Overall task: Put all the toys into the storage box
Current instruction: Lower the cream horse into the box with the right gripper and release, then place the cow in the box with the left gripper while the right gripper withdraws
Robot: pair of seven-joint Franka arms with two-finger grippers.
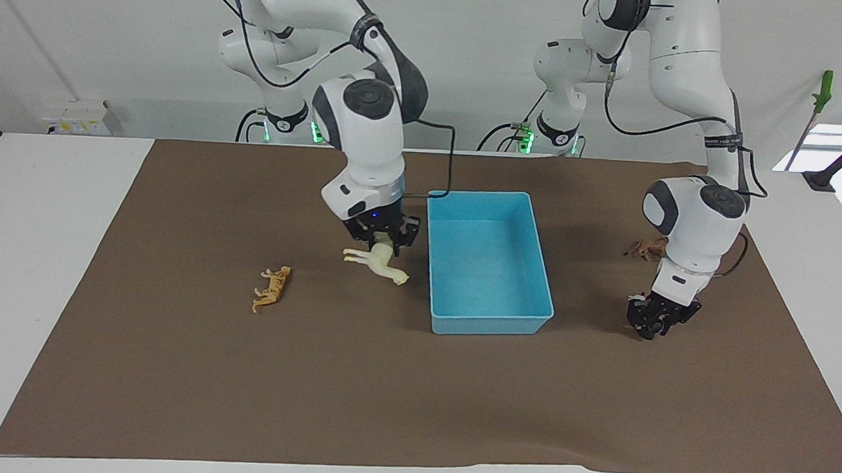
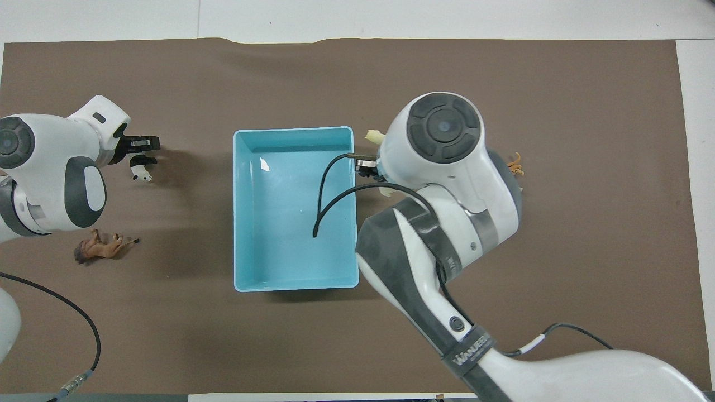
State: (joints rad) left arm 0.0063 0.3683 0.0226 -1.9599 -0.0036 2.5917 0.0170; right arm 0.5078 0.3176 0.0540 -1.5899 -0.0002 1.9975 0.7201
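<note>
Counting the toys gives four, with one storage box (image 1: pixel 489 262) and two grippers. The storage box is a light blue rectangular tub with low walls and a rim, standing on the brown mat (image 1: pixel 385 379) at mid table with nothing inside. The cream-white horse (image 1: pixel 376 261), the largest figurine, hangs in the air clamped by its back in the right gripper (image 1: pixel 380 236), over the mat just beside the box wall on the right arm's end. The orange tiger (image 1: pixel 271 288) lies on the mat further toward that same end. The left gripper (image 1: pixel 656 318) is low at the mat toward the left arm's end, its fingers closed on the black-and-white panda (image 2: pixel 141 168). The brown lion (image 2: pixel 101 248) lies on the mat nearer to the robots than the panda.
</note>
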